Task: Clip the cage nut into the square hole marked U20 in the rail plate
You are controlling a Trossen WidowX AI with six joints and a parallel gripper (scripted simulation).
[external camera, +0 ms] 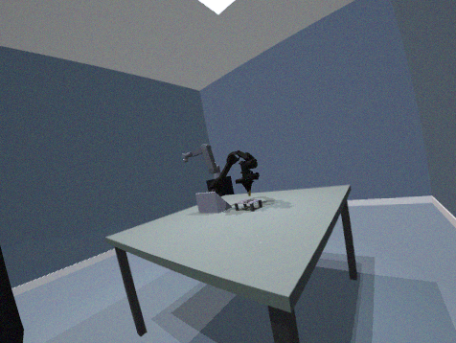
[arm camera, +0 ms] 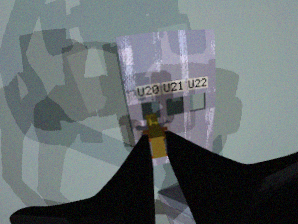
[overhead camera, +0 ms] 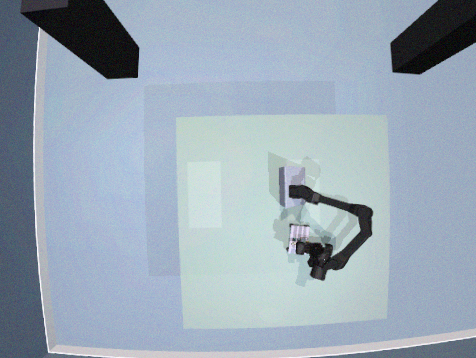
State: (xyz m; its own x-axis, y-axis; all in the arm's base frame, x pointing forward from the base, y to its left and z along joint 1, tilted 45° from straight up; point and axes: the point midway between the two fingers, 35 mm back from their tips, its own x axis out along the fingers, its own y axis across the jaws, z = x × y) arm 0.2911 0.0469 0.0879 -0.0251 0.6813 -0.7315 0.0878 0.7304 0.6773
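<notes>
Looking down from the top, we see the arm (overhead camera: 364,220) (external camera: 225,178) bent in a wide curve over the pale green table (overhead camera: 240,295) (external camera: 230,249), its gripper (external camera: 249,193) (arm camera: 156,139) end over the near part of the plate (overhead camera: 300,231) (external camera: 249,205) (arm camera: 170,57). A lilac block (overhead camera: 295,175) (external camera: 208,203) stands near the plate, and part of the arm passes above it. The nut is too small for us to make out here.

In the exterior view we have the gripper pointing down above the plate, a tiny yellowish spot at its tip. The plate sits raised on dark feet, and the block stands just beside it. A grey arm (external camera: 207,155) rises behind the black one.

In the wrist view we find the black fingers clamped on the yellow nut (arm camera: 158,146), which is over the plate, its front end at the lower edge of the square hole U20 (arm camera: 150,108). We cannot tell whether it touches the plate. Holes U21 (arm camera: 174,106) and U22 (arm camera: 198,102) lie in a row beside U20.
</notes>
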